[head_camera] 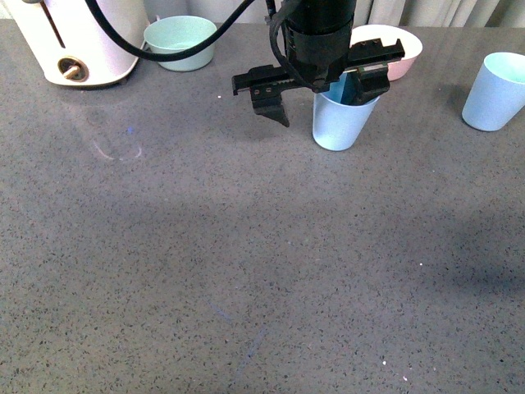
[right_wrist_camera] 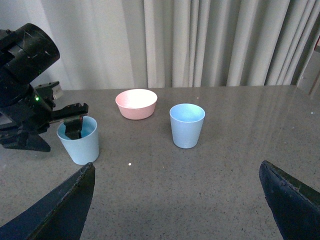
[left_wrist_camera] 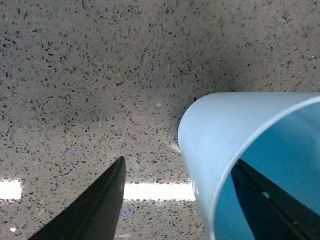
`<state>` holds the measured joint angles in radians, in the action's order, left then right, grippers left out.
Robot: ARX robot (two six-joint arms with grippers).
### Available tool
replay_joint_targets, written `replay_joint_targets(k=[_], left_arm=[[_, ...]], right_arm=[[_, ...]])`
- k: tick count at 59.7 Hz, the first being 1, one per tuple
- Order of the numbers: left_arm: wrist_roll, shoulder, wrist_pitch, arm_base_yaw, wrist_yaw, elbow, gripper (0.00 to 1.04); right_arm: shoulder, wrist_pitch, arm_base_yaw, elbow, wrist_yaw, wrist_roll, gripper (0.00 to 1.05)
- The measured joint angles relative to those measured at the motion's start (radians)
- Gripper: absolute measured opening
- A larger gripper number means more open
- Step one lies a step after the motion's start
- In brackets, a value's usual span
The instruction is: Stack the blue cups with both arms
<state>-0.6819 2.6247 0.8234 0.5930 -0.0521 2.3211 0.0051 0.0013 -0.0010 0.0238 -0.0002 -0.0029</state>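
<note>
One pale blue cup (head_camera: 338,125) stands upright at the back middle of the grey table. My left gripper (head_camera: 321,105) is open and straddles its wall: one finger is inside the cup, the other hangs outside on its left. The left wrist view shows the same cup wall (left_wrist_camera: 215,145) between the open fingers of my left gripper (left_wrist_camera: 180,159). The second blue cup (head_camera: 496,90) stands upright at the far right. In the right wrist view my right gripper (right_wrist_camera: 177,165) is open and empty, low over the table, facing the second cup (right_wrist_camera: 187,125) and the first cup (right_wrist_camera: 80,142).
A pink bowl (head_camera: 404,51) sits just behind the first cup, and also shows in the right wrist view (right_wrist_camera: 136,103). A mint-green bowl (head_camera: 180,41) and a white appliance (head_camera: 74,41) stand at the back left. Curtains hang behind the table (head_camera: 246,271).
</note>
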Motion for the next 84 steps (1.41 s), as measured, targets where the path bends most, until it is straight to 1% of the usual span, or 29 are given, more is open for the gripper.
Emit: replay_joint_targets(k=[4, 7, 8, 13, 19, 30, 35, 38, 44, 54, 55, 56, 57, 58, 59, 60, 61, 62, 64, 66, 67, 69, 70, 72, 73, 77, 78, 82, 84], left_arm=[[0.001, -0.008, 0.002, 0.000, 0.000, 0.000, 0.91], [0.004, -0.016, 0.003, 0.000, -0.001, 0.000, 0.97], [0.004, -0.019, 0.002, 0.000, -0.001, 0.000, 0.98], [0.004, -0.040, 0.001, 0.000, -0.001, -0.002, 0.95], [0.004, -0.060, 0.005, 0.000, -0.001, 0.005, 0.96], [0.011, -0.060, 0.045, -0.004, -0.003, 0.085, 0.96], [0.017, -0.081, 0.033, -0.011, -0.009, 0.078, 0.96], [0.024, -0.121, -0.001, -0.017, -0.017, 0.032, 0.96], [0.040, -0.246, -0.118, -0.037, -0.039, -0.124, 0.96], [0.080, -0.472, -0.345, -0.087, -0.059, -0.393, 0.96], [0.116, -0.506, -0.417, -0.093, -0.099, -0.445, 0.94], [0.150, -0.544, -0.524, -0.103, -0.161, -0.515, 0.90], [0.174, -0.562, -0.576, -0.107, -0.191, -0.548, 0.88], [0.225, -0.601, -0.681, -0.119, -0.246, -0.620, 0.85], [0.265, -0.622, -0.734, -0.125, -0.266, -0.658, 0.83], [0.344, -0.685, -0.887, -0.146, -0.304, -0.776, 0.78], [0.395, -0.729, -0.990, -0.163, -0.311, -0.856, 0.74], [0.407, -0.751, -1.044, -0.171, -0.312, -0.898, 0.72], [0.500, -0.828, -1.244, -0.204, -0.312, -1.047, 0.65], [0.536, -0.882, -1.355, -0.227, -0.310, -1.143, 0.60], [0.547, -0.899, -1.389, -0.234, -0.309, -1.174, 0.58], [0.589, -0.964, -1.490, -0.260, -0.292, -1.284, 0.51], [0.596, -0.979, -1.510, -0.265, -0.288, -1.310, 0.49], [0.618, -1.032, -1.573, -0.283, -0.271, -1.405, 0.42], [0.629, -1.064, -1.604, -0.294, -0.256, -1.468, 0.37], [0.649, -1.117, -1.646, -0.319, -0.224, -1.600, 0.24], [0.653, -1.136, -1.658, -0.328, -0.214, -1.649, 0.19], [0.662, -1.185, -1.685, -0.354, -0.178, -1.756, 0.05], [0.661, -1.206, -1.693, -0.362, -0.167, -1.789, 0.02]], right_arm=[[0.000, 0.000, 0.000, 0.000, 0.000, 0.000, 0.96], [0.000, 0.000, 0.000, 0.000, 0.000, 0.000, 0.96], [0.000, 0.000, 0.000, 0.000, 0.000, 0.000, 0.96], [0.000, 0.000, 0.000, 0.000, 0.000, 0.000, 0.96], [0.000, 0.000, 0.000, 0.000, 0.000, 0.000, 0.96], [0.000, 0.000, 0.000, 0.000, 0.000, 0.000, 0.96], [0.000, 0.000, 0.000, 0.000, 0.000, 0.000, 0.96], [0.000, 0.000, 0.000, 0.000, 0.000, 0.000, 0.96], [0.000, 0.000, 0.000, 0.000, 0.000, 0.000, 0.96], [0.000, 0.000, 0.000, 0.000, 0.000, 0.000, 0.96], [0.000, 0.000, 0.000, 0.000, 0.000, 0.000, 0.96], [0.000, 0.000, 0.000, 0.000, 0.000, 0.000, 0.96], [0.000, 0.000, 0.000, 0.000, 0.000, 0.000, 0.96], [0.000, 0.000, 0.000, 0.000, 0.000, 0.000, 0.96], [0.000, 0.000, 0.000, 0.000, -0.002, 0.000, 0.96], [0.000, 0.000, 0.000, 0.000, -0.001, 0.000, 0.96], [0.000, 0.000, 0.000, 0.000, -0.001, 0.000, 0.96], [0.000, 0.000, 0.000, 0.000, 0.001, 0.000, 0.96], [0.000, 0.000, 0.000, 0.000, 0.001, 0.000, 0.96], [0.000, 0.000, 0.000, 0.000, 0.000, 0.000, 0.96], [0.000, 0.000, 0.000, 0.000, 0.001, 0.000, 0.96], [0.000, 0.000, 0.000, 0.000, 0.001, 0.000, 0.96], [0.000, 0.000, 0.000, 0.000, 0.000, 0.000, 0.96], [0.000, 0.000, 0.000, 0.000, -0.001, 0.000, 0.96], [0.000, 0.000, 0.000, 0.000, -0.001, 0.000, 0.96], [0.000, 0.000, 0.000, 0.000, -0.001, 0.000, 0.96], [0.000, 0.000, 0.000, 0.000, 0.000, 0.000, 0.96], [0.000, 0.000, 0.000, 0.000, 0.000, 0.000, 0.96], [0.000, 0.000, 0.000, 0.000, 0.000, 0.000, 0.96]])
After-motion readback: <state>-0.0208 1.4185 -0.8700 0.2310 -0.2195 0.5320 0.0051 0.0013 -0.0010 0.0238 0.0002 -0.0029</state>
